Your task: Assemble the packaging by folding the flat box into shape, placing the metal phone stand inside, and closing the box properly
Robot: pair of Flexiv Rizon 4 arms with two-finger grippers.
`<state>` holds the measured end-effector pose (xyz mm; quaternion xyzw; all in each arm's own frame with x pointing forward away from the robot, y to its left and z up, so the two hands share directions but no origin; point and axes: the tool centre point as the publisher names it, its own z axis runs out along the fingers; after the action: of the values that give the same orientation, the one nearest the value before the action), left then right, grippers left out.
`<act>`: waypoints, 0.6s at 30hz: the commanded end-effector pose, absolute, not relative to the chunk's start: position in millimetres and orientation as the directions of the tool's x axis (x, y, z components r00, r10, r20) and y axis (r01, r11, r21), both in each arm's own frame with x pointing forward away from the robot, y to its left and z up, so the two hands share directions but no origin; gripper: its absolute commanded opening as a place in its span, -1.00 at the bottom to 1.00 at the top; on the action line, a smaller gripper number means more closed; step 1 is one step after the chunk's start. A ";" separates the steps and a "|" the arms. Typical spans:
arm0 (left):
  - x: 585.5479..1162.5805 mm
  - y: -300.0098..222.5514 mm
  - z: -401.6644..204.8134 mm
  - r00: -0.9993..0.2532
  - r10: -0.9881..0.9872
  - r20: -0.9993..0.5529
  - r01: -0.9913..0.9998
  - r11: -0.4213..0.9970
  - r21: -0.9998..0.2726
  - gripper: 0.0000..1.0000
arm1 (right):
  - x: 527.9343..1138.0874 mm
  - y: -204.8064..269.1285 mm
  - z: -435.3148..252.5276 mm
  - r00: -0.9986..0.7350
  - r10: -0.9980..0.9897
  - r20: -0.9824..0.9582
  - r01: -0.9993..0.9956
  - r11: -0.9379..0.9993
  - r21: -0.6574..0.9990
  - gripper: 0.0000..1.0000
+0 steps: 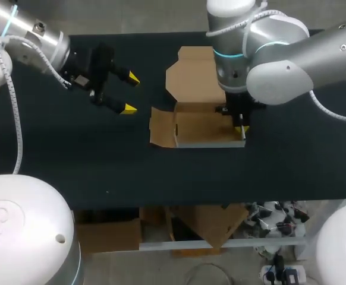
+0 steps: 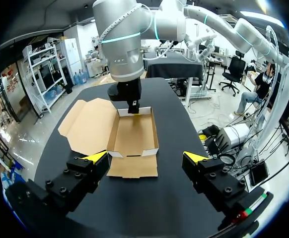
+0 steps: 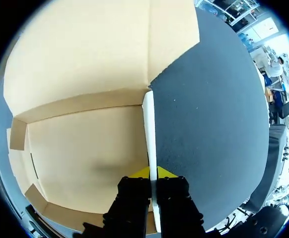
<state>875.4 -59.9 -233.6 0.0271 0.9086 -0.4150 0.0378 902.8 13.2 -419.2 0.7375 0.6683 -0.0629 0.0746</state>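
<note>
While the left tool [image 1: 131, 94] gapes empty, the right tool [image 3: 153, 172] pinches the box [image 1: 200, 126] by one wall.

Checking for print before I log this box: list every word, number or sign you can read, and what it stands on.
None can be read.
The cardboard box shows only plain brown and white faces in all three views.
The black table bears no marks.

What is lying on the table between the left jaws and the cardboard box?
Nothing: the head view shows only bare black table between the left jaws and the box.
</note>
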 end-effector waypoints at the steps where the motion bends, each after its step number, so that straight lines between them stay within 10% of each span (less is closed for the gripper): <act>1: 875.1 -59.5 -232.7 -0.996 0.019 -0.090 0.080 0.656 -0.750 1.00 | 894.3 4.5 -421.1 0.076 0.990 -0.122 0.996 -0.070 0.056 -1.00; 18: 875.1 -59.5 -232.7 -0.996 0.019 -0.090 0.080 0.656 -0.750 1.00 | 894.3 9.0 -418.9 -0.045 0.999 -0.002 0.997 0.045 0.061 -1.00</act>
<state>875.5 -59.8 -233.6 0.0271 0.9086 -0.4150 0.0378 895.4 11.6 -419.4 0.6923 0.7209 0.0158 0.0274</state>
